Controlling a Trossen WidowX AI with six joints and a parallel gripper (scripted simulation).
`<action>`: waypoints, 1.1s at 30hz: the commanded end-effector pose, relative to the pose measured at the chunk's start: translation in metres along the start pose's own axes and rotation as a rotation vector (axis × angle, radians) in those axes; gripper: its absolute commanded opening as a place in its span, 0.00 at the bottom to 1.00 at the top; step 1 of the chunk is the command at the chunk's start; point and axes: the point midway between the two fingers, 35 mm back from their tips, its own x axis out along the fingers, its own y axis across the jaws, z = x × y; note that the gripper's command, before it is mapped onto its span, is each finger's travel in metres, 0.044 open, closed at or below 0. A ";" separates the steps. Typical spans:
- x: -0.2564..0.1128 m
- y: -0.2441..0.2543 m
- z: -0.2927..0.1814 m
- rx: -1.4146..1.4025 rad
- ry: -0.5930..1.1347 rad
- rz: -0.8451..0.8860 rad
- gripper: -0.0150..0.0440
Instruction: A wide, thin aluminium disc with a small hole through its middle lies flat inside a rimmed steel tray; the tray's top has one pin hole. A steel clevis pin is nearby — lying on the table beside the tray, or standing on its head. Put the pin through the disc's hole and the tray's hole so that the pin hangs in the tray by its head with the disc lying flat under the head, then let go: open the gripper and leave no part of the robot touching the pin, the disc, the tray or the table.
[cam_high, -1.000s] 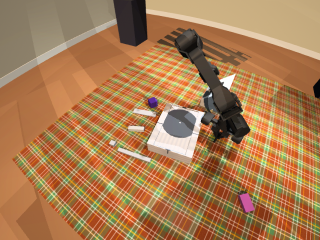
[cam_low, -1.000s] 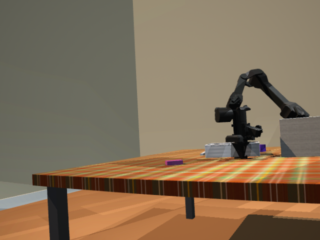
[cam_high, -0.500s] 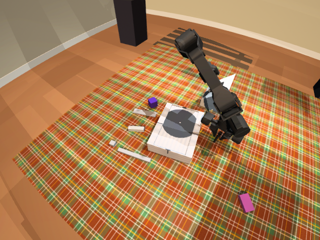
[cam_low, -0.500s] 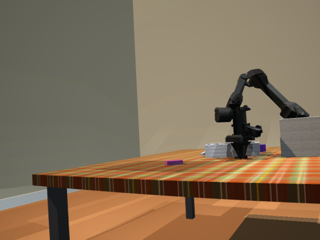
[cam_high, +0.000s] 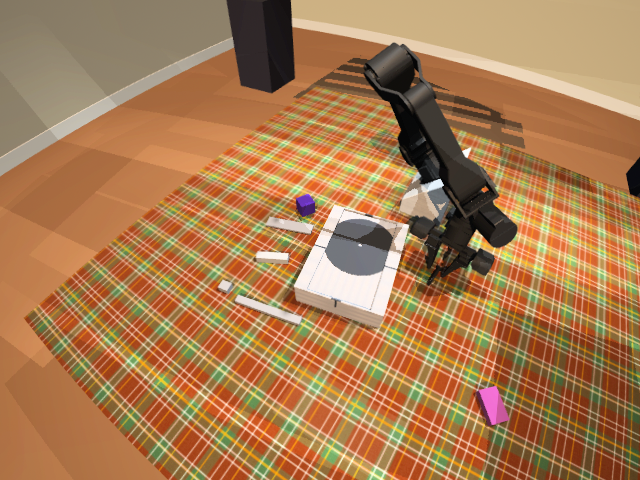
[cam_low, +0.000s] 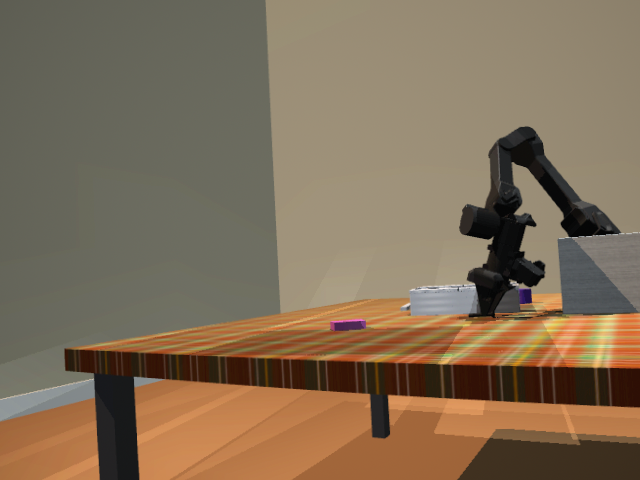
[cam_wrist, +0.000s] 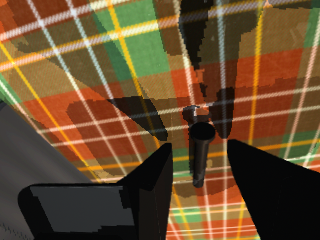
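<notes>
Fingers: the gripper (cam_high: 429, 274) (cam_low: 482, 314) (cam_wrist: 199, 148) has its black, tapering fingers moderately apart, low over the table, with a gap on each side of the pin.
Clevis pin: here it is, the steel pin (cam_wrist: 200, 155), dark and glossy, between the fingers and outside the tray; a round head, a slim cylindrical shank. Standing or lying, I can't tell.
Tray: right alongside the gripper, the steel tray (cam_high: 330, 291) (cam_low: 439, 302) (cam_wrist: 30, 160) makes a low, boxy obstacle, pale and streaked, with a thin outline on top.
Disc: flat on that tray, the grey aluminium disc (cam_high: 356, 260), smooth and round, shows its small centre spot, a band of shadow crossing it.
Metal block: near the arm, a big brushed block (cam_high: 421, 201) (cam_low: 599, 273) with flat faces.
Bars: across the tray from the gripper, an upper bar (cam_high: 289, 225), a short bar (cam_high: 272, 257) and a long bar (cam_high: 267, 310), all pale, plus a little grey cube (cam_high: 225, 285).
Purple block: a small cube (cam_high: 305, 205) (cam_low: 525, 296), just beyond the upper bar.
Pink block: flat, rectangular (cam_high: 492, 405) (cam_low: 347, 325), well apart from the tray.
Table: red, green and yellow plaid runs over the tabletop (cam_high: 232, 361) (cam_low: 310, 379) (cam_wrist: 135, 50).
Pillar: dark and square-sided (cam_high: 258, 51), beyond the table.
</notes>
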 end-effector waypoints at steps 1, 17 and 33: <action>-0.003 0.000 -0.005 0.015 0.037 -0.008 0.53; 0.006 0.000 -0.002 0.015 0.037 -0.007 0.53; 0.006 0.000 -0.002 0.015 0.037 -0.007 0.53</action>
